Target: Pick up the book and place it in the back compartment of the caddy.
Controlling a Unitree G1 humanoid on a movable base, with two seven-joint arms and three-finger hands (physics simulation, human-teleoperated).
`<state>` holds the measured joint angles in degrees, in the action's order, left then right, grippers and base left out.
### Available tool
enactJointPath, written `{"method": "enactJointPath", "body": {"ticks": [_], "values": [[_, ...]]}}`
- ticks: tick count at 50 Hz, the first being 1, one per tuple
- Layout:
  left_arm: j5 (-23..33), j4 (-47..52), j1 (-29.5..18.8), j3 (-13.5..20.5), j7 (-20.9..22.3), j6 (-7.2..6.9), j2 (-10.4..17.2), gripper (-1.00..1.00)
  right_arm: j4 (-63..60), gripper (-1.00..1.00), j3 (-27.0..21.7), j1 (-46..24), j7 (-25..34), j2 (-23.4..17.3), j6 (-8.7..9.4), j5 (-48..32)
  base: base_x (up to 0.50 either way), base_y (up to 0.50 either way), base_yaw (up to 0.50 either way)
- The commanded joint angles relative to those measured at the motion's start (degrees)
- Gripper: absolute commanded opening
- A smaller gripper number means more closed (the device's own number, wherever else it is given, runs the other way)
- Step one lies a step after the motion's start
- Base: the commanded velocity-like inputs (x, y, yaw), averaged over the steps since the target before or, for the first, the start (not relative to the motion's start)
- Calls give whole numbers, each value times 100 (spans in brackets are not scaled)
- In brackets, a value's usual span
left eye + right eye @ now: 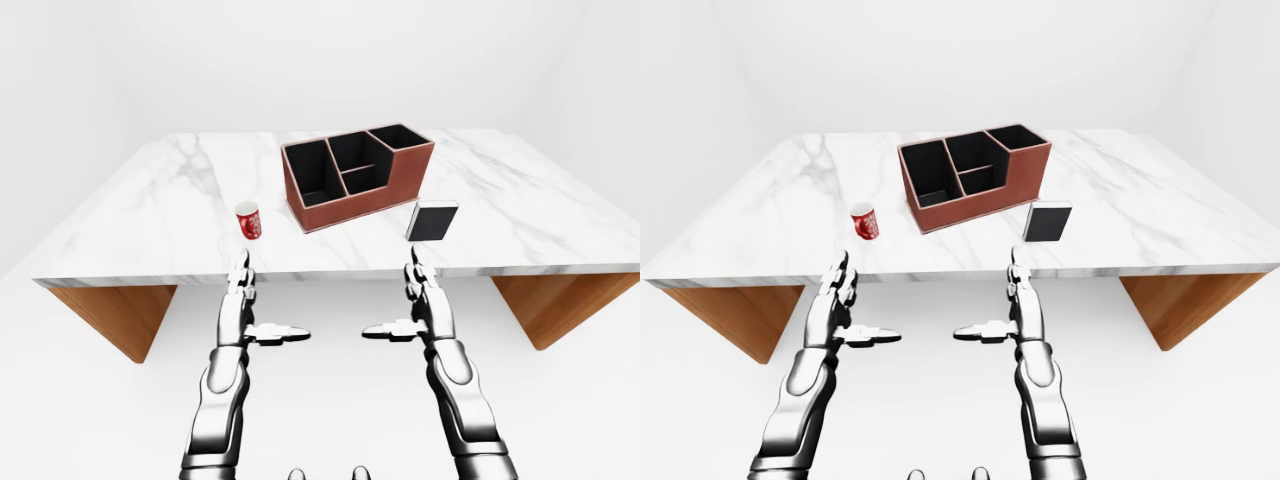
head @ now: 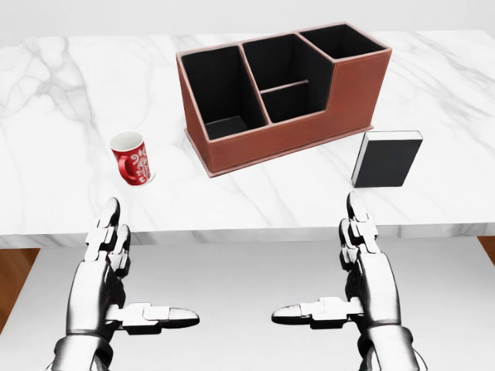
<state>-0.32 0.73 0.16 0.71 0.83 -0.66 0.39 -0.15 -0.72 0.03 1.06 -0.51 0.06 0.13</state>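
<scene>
Book (image 2: 386, 160) upright near table edge (image 2: 255, 231)

Caddy (image 2: 286, 127) on surface (image 2: 62, 85), upper centre of head view, set at angle. Four compartments: one at left end, two in middle one above other, one at upper right end. Mug (image 2: 133, 158) upright on surface, left of caddy, apart from it. Book (image 2: 386, 158) standing on surface at right, just below caddy's right end, near surface's lower edge. Left hand (image 2: 104, 267) lower left, right hand (image 2: 367, 267) lower right, both below surface edge, touching nothing.
</scene>
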Motion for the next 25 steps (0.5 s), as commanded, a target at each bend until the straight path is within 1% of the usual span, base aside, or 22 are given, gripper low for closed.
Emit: {"method": "enactJointPath", "body": {"ticks": [1, 2, 3, 5, 7, 8, 9, 13, 18, 25], "values": [[10, 457, 104, 73, 126, -379, 60, 100, -134, 100, -134, 16, 218, -79, 88, 41, 0, 0, 0], [12, 463, 106, 73, 127, -384, 60, 100, -134, 100, -134, 16, 219, -79, 88, 41, 0, 0, 0], [47, 560, 115, 65, 123, -434, 65, 100, -270, 100, -132, 31, 229, -77, 197, 54, 0, 0, 0], [63, 686, 119, 69, 134, -434, 69, 100, -330, 100, -145, 18, 235, -79, 257, 65, 0, 0, 0], [78, 811, 131, 74, 141, -434, 65, 100, -500, 100, -153, 32, 240, -83, 385, 73, 0, 0, 0], [82, 900, 139, 77, 143, -434, 67, 100, -506, 100, -154, 32, 242, -82, 389, 71, 0, 0, 0], [69, 1086, 141, 95, 160, -434, 79, 100, -691, 100, -165, 42, 261, -93, 494, 97, 0, 0, 0], [51, 1759, 160, 146, 199, -434, 97, 100, -1156, 100, -214, 47, 307, -126, 494, 127, 0, 0, 0], [49, 2327, 150, 199, 257, -434, 112, 100, -1747, 100, -330, 6, 394, -180, 494, 195, 0, 0, 0], [70, 2516, 108, 272, 315, -434, 129, 100, -2356, 100, -607, -121, 509, -295, 494, 294, 0, 0, 0]]}}
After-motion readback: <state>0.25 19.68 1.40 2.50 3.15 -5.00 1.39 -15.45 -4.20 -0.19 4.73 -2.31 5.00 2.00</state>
